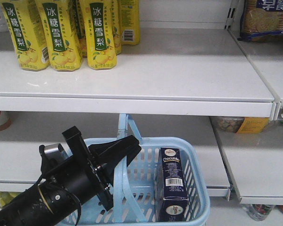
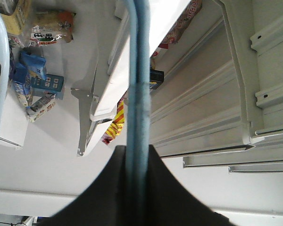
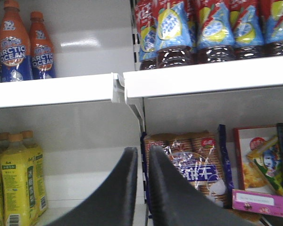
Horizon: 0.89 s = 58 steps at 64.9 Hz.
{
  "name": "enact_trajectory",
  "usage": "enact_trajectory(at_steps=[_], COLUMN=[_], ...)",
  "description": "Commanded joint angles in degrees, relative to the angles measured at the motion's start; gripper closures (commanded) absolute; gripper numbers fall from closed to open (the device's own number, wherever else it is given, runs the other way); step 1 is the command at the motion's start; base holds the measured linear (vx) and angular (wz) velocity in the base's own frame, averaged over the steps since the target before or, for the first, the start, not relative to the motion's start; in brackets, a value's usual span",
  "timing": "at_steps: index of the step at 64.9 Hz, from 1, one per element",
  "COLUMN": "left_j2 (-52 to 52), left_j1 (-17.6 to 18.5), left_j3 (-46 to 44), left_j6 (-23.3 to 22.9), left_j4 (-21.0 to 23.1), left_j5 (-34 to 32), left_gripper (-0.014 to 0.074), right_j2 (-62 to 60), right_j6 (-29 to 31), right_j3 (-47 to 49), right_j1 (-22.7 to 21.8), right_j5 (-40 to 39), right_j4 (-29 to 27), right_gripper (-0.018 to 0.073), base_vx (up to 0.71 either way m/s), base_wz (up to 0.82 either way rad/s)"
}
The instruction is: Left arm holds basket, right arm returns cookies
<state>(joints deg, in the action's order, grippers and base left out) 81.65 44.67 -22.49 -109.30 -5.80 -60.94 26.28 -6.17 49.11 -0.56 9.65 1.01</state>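
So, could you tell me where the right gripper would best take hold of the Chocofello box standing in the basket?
Probably the top end, coming straight down. The cookie box stands upright in the basket with its top uncovered, while the slotted wall beside it and the raised handle, held by the left gripper, hem in its sides.

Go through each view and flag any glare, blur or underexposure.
Front view: even, soft light, cookies box print crisp, left arm dark with little detail. Left wrist view: left gripper an underexposed black mass, basket handle in it close and soft. Right wrist view: glare patch on the back panel, right gripper black and blurred, bottle labels sharp.
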Motion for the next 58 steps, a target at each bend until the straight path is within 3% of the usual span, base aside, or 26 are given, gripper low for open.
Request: enact_trajectory(at_steps=[1,19,26,35,58], left_j2=[-2.0,-2.0,-2.0,-2.0,-2.0], left_j1=[0.4,0.4,0.4,0.4,0.4], left_j3=[-1.7,-1.7,-1.7,-1.7,-1.7], left_j6=[0.2,0.2,0.2,0.2,0.2], left_j4=[1.3,1.3,1.3,1.3,1.3], left_j5=[-17.4,-17.4,-17.4,-17.4,-17.4], left_gripper=[0.0599,0.0599,0.0599,0.0599,0.0599], right_j2=[4.5,12.3,14.2,16.3,23.0], right_j6=[0.6,0.0,-0.3,-0.3,-0.3], right_j3=[5.5,12.8,13.3,13.3,13.3], right_j1=[1.3,1.9,1.9,4.4,20.9], right_j5=[-0.4,9.7,13.0,16.2,26.3], right_j4=[0.8,0.4,-0.3,-1.6,-1.8], right_gripper=[0.0447,0.0098,0.0001,-0.0027,-0.0020], base_vx=[0.00,0.00,0.00,0.00,0.00], base_wz=[0.00,0.00,0.00,0.00,0.00])
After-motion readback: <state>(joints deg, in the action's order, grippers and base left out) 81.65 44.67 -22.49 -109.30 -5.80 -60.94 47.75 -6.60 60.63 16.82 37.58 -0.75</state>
